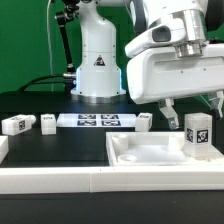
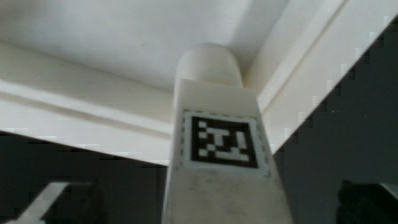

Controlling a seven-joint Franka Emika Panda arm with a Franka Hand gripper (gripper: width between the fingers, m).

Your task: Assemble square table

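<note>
The square tabletop slab (image 1: pixel 140 152) lies at the exterior view's right, recessed side up. One white tagged leg (image 1: pixel 197 135) stands upright at its right corner. My gripper (image 1: pixel 192 108) hovers just above that leg, its fingers spread wide to either side and not touching it. In the wrist view the leg (image 2: pixel 222 140) rises between the fingertips (image 2: pixel 47 204) with gaps on both sides, and the slab's rim (image 2: pixel 107 100) lies behind it. Three more legs lie on the table: two at the left (image 1: pixel 15 124) (image 1: pixel 47 122) and one by the slab's far edge (image 1: pixel 145 121).
The marker board (image 1: pixel 95 121) lies flat in the middle in front of the robot base (image 1: pixel 98 70). A long white rail (image 1: pixel 50 182) runs along the front edge. A green backdrop stands behind.
</note>
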